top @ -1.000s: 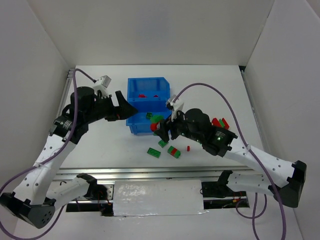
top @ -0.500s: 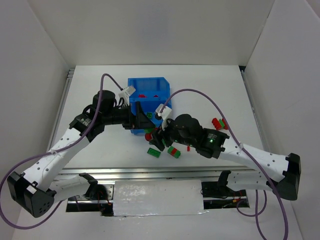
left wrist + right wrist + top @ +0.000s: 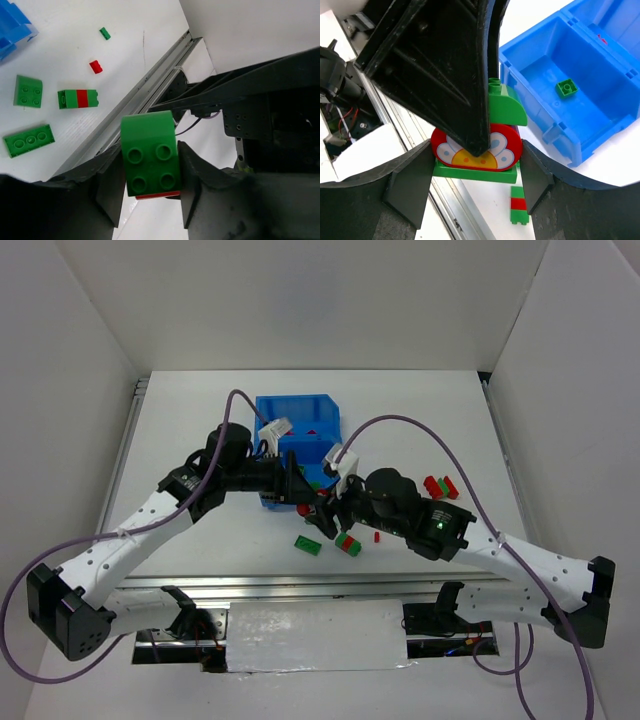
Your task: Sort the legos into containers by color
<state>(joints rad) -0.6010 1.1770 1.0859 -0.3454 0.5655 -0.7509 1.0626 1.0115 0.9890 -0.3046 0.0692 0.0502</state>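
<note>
Both grippers meet on one stack of legos just in front of the blue bin (image 3: 270, 405). My right gripper (image 3: 476, 170) is shut on a round red flower lego (image 3: 507, 142) that sits on a green plate (image 3: 470, 173). A green curved lego (image 3: 507, 107) is stuck on its far side. My left gripper (image 3: 150, 170) is shut on that green curved lego (image 3: 150, 150), with a red edge showing under it. One of the left gripper's black fingers (image 3: 455, 75) covers much of the flower. From above, the left gripper (image 3: 303, 495) and right gripper (image 3: 322, 512) touch tips.
A green lego (image 3: 567, 87) lies in the near container (image 3: 620, 117); a red bit (image 3: 603, 36) shows in the far one. On the table lie a green brick (image 3: 308, 545), a red-green pair (image 3: 348, 543), a tiny red piece (image 3: 376, 536) and red-green bricks (image 3: 440, 486) to the right.
My left arm swung right from beside the bin to the right gripper, and its jaws closed from wide open onto the green lego. The right gripper shifted slightly, still holding the stack.
</note>
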